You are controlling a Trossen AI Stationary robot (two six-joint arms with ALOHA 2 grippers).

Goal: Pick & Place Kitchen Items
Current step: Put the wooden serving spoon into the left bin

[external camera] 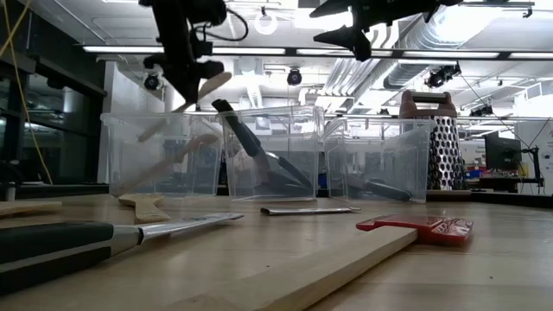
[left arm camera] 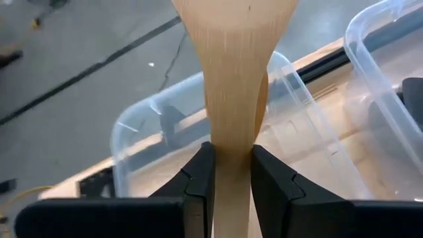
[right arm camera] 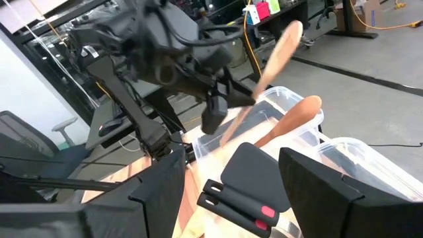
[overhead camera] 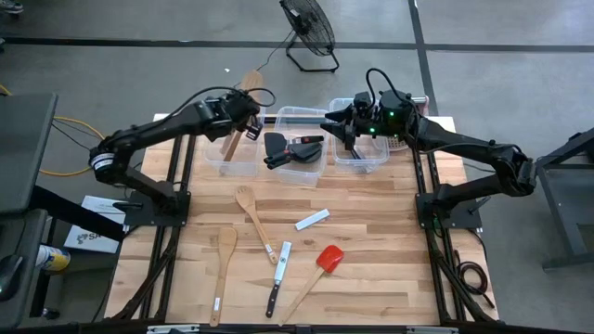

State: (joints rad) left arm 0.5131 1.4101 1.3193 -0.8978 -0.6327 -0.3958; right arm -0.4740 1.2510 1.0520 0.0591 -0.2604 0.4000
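My left gripper (overhead camera: 246, 119) is shut on a pale wooden spatula (overhead camera: 251, 83) over the left clear bin (overhead camera: 215, 160). Another wooden spoon (right arm camera: 294, 116) leans inside that bin. My right gripper (overhead camera: 336, 125) hangs open above the middle bin (overhead camera: 297, 116) and touches nothing. That bin holds black turners (overhead camera: 288, 148). On the table lie a wooden spoon (overhead camera: 249, 209), a wooden spatula (overhead camera: 223, 260), a black-handled knife (overhead camera: 277, 278) and a red-headed spatula (overhead camera: 320, 269). My left gripper pinches the wooden spatula between its two fingers (left arm camera: 201, 188) at the narrow neck (left arm camera: 231, 142), just below where the blade widens. The fingers lie across the handle and slant downward. The spatula is tilted, blade end (external camera: 216, 84) up and handle end (external camera: 147, 131) down inside the left bin.
A third clear bin (overhead camera: 364, 158) stands at the far right, with a metal box grater (external camera: 436, 138) behind it. A small pale strip (overhead camera: 312, 219) lies mid-table. A floor fan (overhead camera: 311, 28) stands beyond the far edge. Bare wood lies along the near right of the table.
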